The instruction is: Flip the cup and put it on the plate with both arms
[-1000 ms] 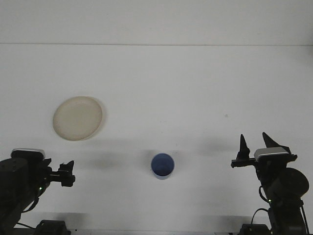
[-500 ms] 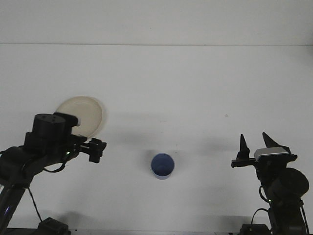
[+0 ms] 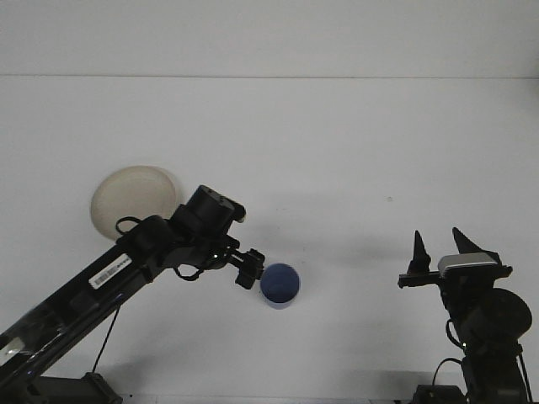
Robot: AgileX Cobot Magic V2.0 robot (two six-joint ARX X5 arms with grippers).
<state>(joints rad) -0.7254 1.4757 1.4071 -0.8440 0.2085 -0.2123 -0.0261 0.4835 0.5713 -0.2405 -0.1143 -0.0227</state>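
right arm base: lower right corner of frame, dark body with small green lights, cable loop under it
right claw [image 3: 436,249]: lower right, above its base, two dark pointed fingers sticking up and spread apart, nothing between them, well apart from the cup
left arm [image 3: 126,273]: long black link running from lower left corner up toward frame centre, white label on its side, thin cable hanging below
left claw [image 3: 250,268]: just left of centre, lower half of frame, tip right beside the cup's left rim; touching or not, cannot tell; fingers too dark and bunched to read, cannot tell if spread or pressed together
cup [image 3: 280,285]: blue, lower centre of frame, standing on the table with its round opening facing the camera, inside looks blue, pale outer wall showing at the bottom edge
cup position: on bare table, right of and lower than the plate, well apart from it, not on it
left wrist motor: round black housing up-left of the cup, overlapping the plate's lower right edge in this view
plate [image 3: 126,194]: cream, round, left side of frame at mid height, flat on the table, nothing on the visible part, lower right part hidden by the arm
table [image 3: 354,151]: white, plain, fills most of frame, small dark speck right of centre
back edge: faint horizontal line across upper frame, lighter band above it
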